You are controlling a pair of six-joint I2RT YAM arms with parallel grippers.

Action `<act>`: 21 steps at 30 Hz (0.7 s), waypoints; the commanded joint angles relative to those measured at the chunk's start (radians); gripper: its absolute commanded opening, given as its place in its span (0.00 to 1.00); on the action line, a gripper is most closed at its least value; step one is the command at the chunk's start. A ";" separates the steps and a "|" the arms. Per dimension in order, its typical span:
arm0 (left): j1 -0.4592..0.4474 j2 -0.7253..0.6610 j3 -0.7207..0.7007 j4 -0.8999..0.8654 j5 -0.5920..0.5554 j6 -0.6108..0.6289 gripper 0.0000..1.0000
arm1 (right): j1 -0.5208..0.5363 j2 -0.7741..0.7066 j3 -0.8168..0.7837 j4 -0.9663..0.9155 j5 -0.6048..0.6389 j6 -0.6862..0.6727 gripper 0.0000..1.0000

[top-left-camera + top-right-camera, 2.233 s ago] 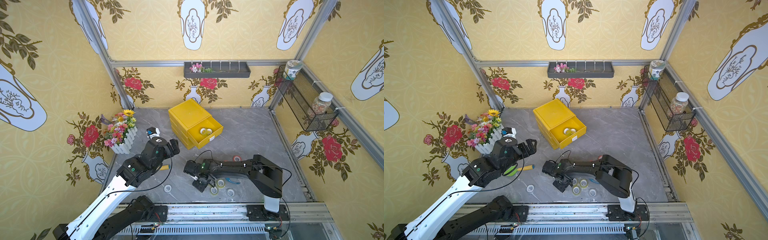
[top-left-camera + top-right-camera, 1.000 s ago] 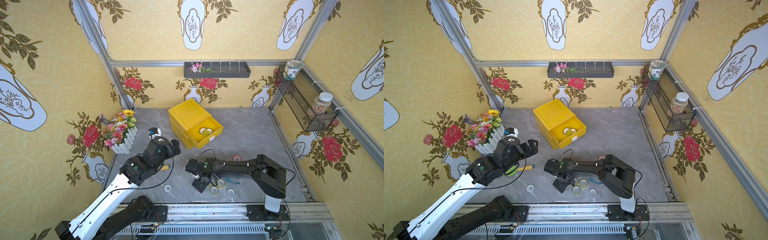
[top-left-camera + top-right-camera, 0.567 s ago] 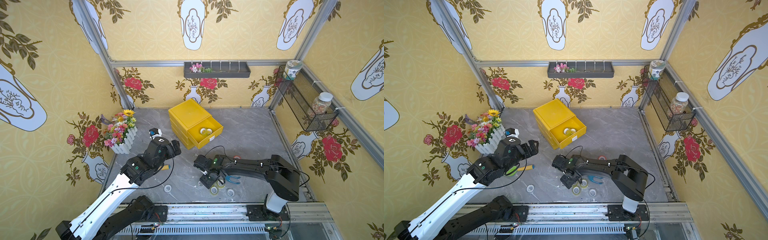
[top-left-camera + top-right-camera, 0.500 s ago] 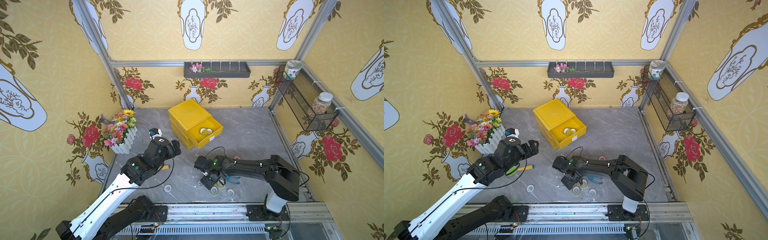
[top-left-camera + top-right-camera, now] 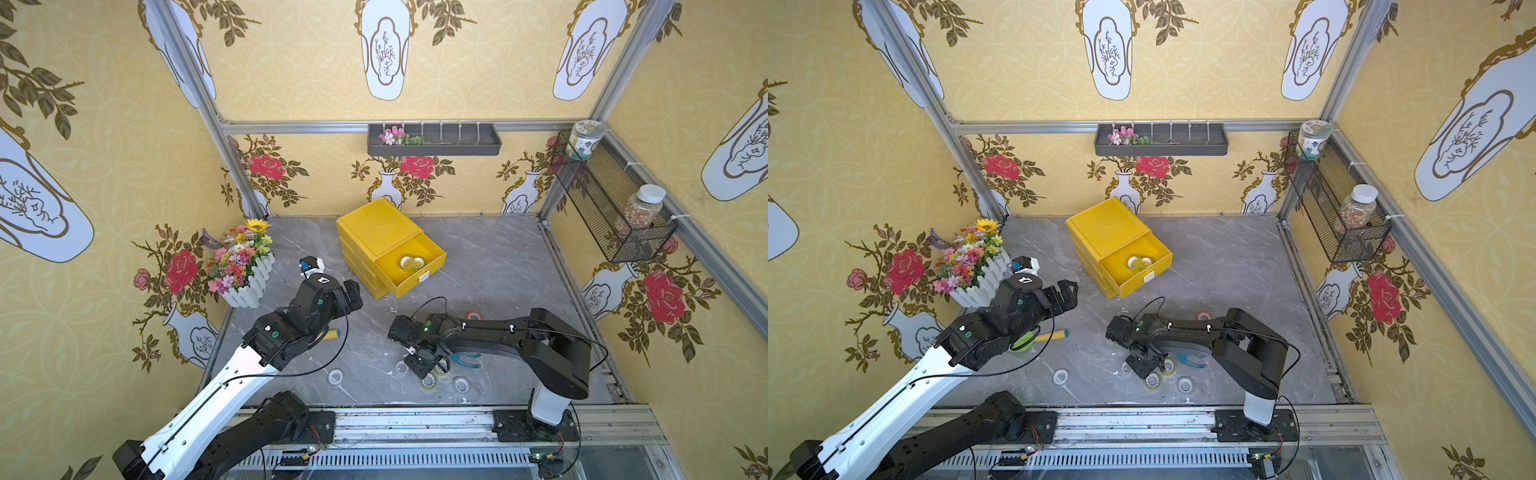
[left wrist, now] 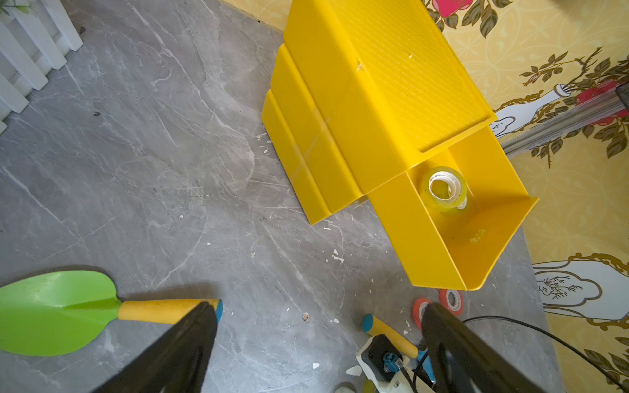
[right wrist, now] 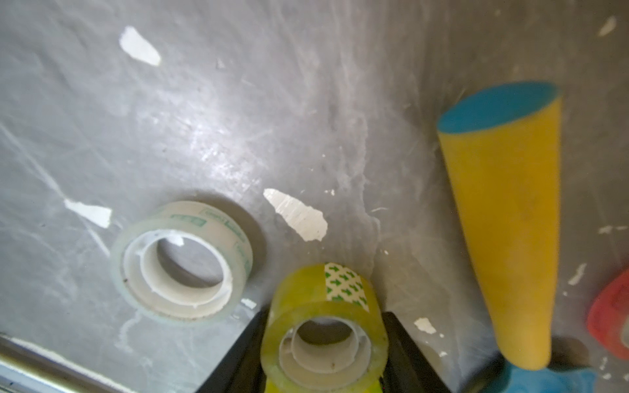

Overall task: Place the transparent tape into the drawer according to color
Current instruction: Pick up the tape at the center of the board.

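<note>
Your right gripper [image 7: 323,316] has its two black fingers pressed against either side of a yellowish-green tape roll [image 7: 299,296], low over the grey floor [image 7: 238,119] near the front rail. The view is too tight to tell you whether that roll rests on the floor or hangs just clear of it. A clear tape roll [image 7: 180,262] lies flat just beside it, and the yellow handle [image 7: 503,221] of a toy rake lies on its other side. Your left gripper [image 6: 318,308] hangs with its jaws spread wide and nothing between them, looking toward the yellow drawer unit [image 6: 374,85]. The top drawer [image 5: 409,283] stands pulled out, with two yellowish rolls [image 5: 405,261] inside. Two red rolls [image 6: 451,299] lie on the floor near the drawer's front, and another clear roll [image 5: 336,376] lies alone nearer the left arm's base.
</note>
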 commanded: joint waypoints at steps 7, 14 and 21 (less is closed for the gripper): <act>0.003 0.006 -0.026 0.039 0.018 0.004 1.00 | -0.037 -0.178 0.037 -0.048 -0.021 0.021 0.46; 0.005 0.015 -0.065 0.060 0.044 -0.002 1.00 | -0.091 -0.333 0.216 -0.174 0.019 -0.011 0.46; 0.005 0.028 -0.102 0.082 0.084 -0.009 1.00 | -0.212 -0.269 0.529 -0.176 0.057 -0.128 0.46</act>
